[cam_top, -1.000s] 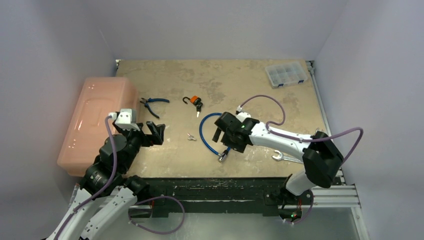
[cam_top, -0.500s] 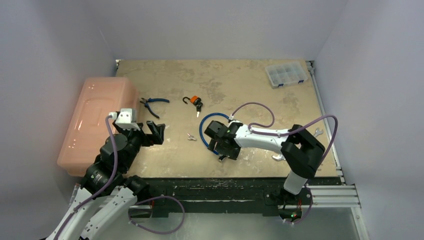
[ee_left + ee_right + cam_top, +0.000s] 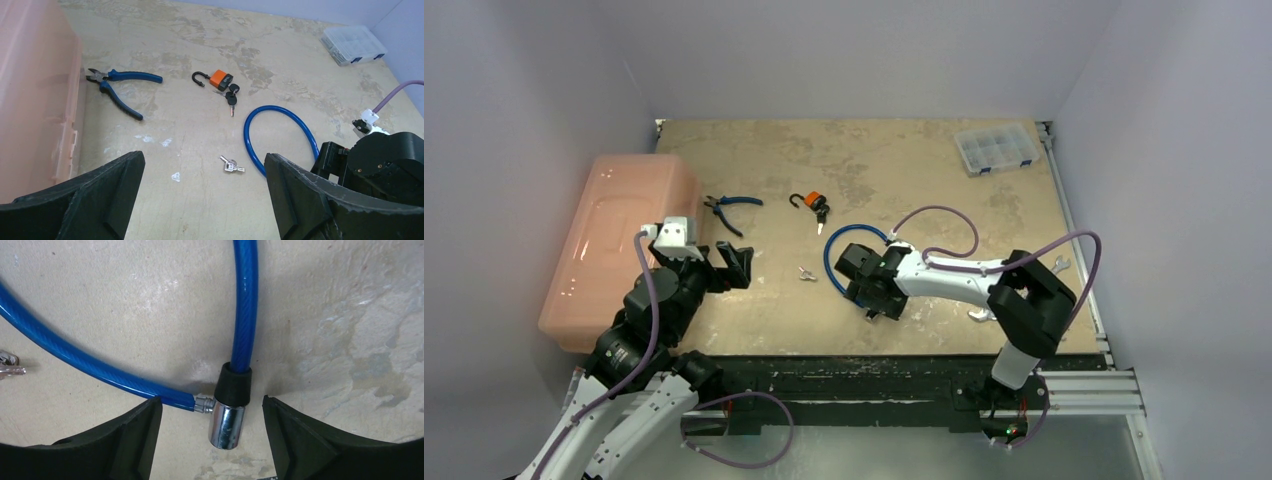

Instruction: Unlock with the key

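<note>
A blue cable lock (image 3: 828, 262) lies looped on the table, its silver lock cylinder (image 3: 227, 425) at the near end. My right gripper (image 3: 211, 412) is open and low over it, with one finger (image 3: 135, 440) on each side of the cylinder and neither touching it. In the top view the right gripper (image 3: 872, 300) covers that end of the cable (image 3: 280, 107). A small bunch of silver keys (image 3: 806, 273) (image 3: 231, 165) lies loose left of the loop and shows at the edge of the right wrist view (image 3: 7, 366). My left gripper (image 3: 202, 165) (image 3: 729, 268) hovers open and empty, back from the keys.
An orange padlock (image 3: 812, 200) (image 3: 221, 78) with open shackle and its own keys lies farther back. Blue-handled pliers (image 3: 727, 210) (image 3: 120, 82) lie beside a pink lidded box (image 3: 614, 240) on the left. A clear organiser box (image 3: 996, 148) sits back right; a wrench (image 3: 982, 315) lies near the front edge.
My right arm has shifted slightly toward the near edge, bringing its gripper down over the lock cylinder, and its jaws have narrowed a little. The left arm has not moved.
</note>
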Robot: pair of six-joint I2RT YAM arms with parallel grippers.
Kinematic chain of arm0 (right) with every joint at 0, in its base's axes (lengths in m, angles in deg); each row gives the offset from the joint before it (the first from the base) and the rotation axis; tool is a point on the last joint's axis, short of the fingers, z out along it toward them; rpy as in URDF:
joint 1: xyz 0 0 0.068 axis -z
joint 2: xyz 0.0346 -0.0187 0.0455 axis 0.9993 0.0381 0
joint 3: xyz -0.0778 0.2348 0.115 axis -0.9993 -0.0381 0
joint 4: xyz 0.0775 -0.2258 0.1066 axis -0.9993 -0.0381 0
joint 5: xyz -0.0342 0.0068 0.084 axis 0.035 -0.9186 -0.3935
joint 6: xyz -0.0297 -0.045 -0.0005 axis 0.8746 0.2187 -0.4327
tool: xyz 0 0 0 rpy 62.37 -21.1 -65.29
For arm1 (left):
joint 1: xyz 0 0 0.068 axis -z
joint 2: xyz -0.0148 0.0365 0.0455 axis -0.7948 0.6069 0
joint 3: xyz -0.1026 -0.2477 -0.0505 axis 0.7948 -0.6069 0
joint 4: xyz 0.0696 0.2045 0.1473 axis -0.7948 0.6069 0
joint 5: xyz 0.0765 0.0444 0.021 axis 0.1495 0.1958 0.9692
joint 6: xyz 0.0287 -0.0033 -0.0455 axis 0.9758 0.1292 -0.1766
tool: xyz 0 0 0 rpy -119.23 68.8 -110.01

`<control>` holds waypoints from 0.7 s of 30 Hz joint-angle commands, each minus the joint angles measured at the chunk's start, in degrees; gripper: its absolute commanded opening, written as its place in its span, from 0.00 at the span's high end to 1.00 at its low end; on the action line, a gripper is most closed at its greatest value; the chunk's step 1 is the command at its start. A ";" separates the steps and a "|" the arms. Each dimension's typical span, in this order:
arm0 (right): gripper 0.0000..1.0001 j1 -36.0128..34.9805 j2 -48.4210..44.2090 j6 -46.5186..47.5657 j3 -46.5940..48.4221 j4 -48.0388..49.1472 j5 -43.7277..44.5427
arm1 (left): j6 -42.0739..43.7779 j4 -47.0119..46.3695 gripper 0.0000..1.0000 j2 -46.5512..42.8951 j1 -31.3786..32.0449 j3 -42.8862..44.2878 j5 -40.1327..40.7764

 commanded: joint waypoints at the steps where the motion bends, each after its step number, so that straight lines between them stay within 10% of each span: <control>1: 0.20 0.06 -3.99 -2.45 -1.17 -2.59 4.93 | -0.47 -1.25 0.02 0.26 -0.08 -0.13 0.68; 14: 0.22 0.15 -2.73 -2.67 -2.32 -1.64 5.41 | -0.54 -1.32 0.02 -0.13 -0.09 -0.20 0.85; 21: 0.56 1.91 -1.08 -1.35 -2.15 -1.85 6.66 | -0.52 -1.31 0.02 -0.42 0.15 -0.22 0.93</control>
